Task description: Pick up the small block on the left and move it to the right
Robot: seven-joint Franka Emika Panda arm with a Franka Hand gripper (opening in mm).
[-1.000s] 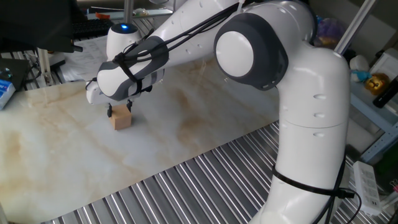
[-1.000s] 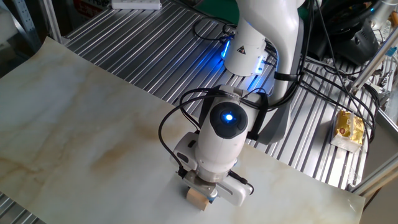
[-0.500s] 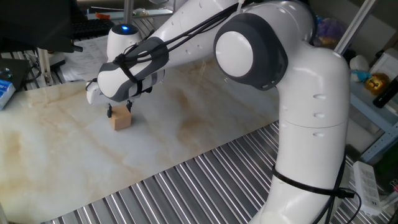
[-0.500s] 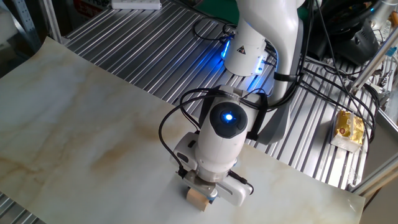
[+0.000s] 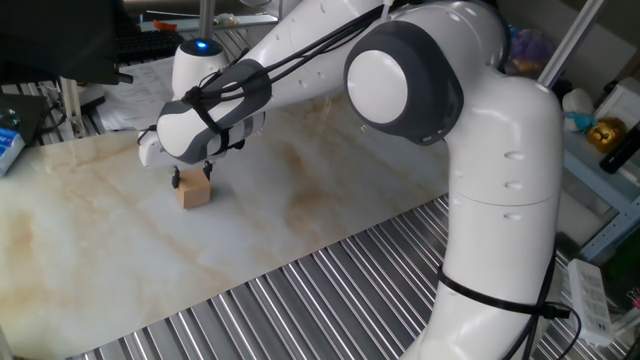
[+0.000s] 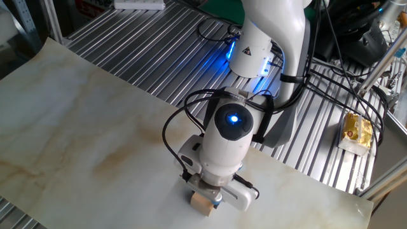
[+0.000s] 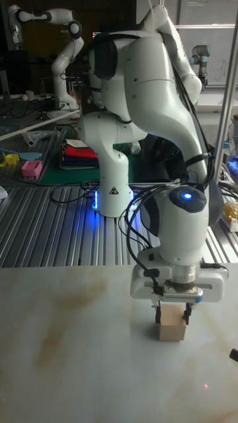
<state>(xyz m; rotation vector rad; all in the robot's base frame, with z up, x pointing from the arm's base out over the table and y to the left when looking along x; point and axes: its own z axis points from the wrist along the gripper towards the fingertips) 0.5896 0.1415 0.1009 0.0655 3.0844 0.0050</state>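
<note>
My gripper (image 7: 172,313) stands straight over the small block (image 7: 171,327), one finger (image 7: 158,312) just left of its upper edge and the other just right; whether they are pinching yet I cannot tell. The block sits flat on the marble table (image 7: 66,344), beneath the wrist. It looks light, rigid and dry, so I'd clamp its flat side faces squarely.

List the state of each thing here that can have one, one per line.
small block: upright, resting on the marble tabletop, between the tool's fingers.
tool: lowered over the block, one finger on either side of its top; firm contact cannot be told.
blue light on the arm's wrist: lit.
blue light at the arm's base: lit.
</note>
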